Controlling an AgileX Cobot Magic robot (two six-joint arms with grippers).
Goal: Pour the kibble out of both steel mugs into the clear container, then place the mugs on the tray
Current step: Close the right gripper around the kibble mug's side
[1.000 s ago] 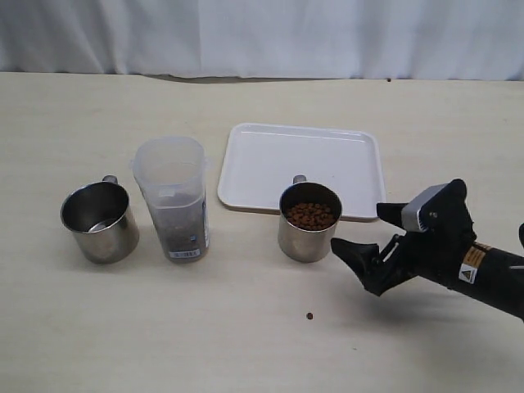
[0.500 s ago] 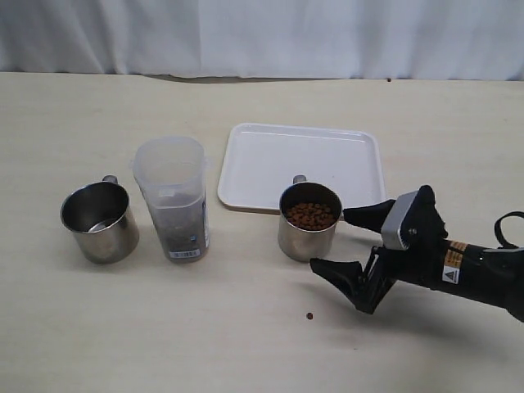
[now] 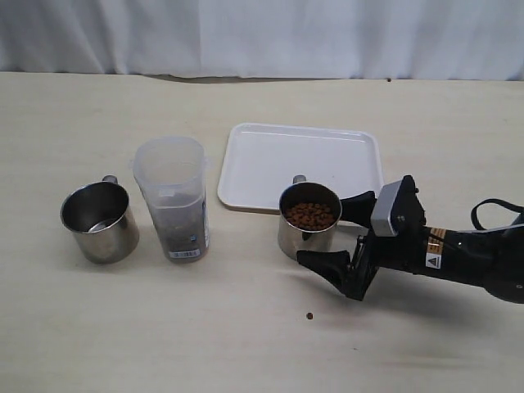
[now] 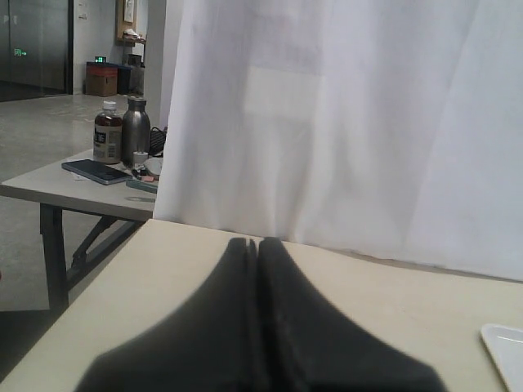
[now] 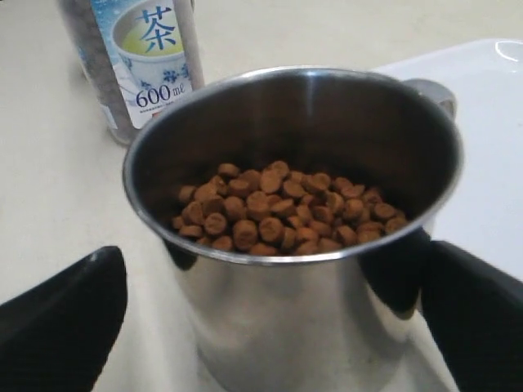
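A white curtain (image 3: 262, 37) fills the top of the exterior view, hanging behind a wide, pale beige table (image 3: 98, 327) that takes up everything below it. In the left wrist view, a grey floor and a side table (image 4: 82, 184) sit at the left edge past the curtain, with two bottles (image 4: 108, 132) and a phone (image 4: 96, 171) on it.

The white tray (image 3: 303, 164) lies flat just right of centre. The clear container (image 3: 172, 196) stands upright left of centre, with dark pellets in its lower part. At far left is an empty steel mug (image 3: 98, 223). The second mug (image 3: 309, 223) stands on the table, touching or just beside the tray's near edge.

The right claw (image 3: 323, 233) reaches in from the lower right, jaws wide, with one finger on each side of this mug and not gripping it. The left claw (image 4: 257, 245) is pressed closed on nothing, above the table's edge.

Kibble (image 5: 278, 208) fills the bottom of the second mug. One stray pellet (image 3: 309, 316) lies on the table below it.
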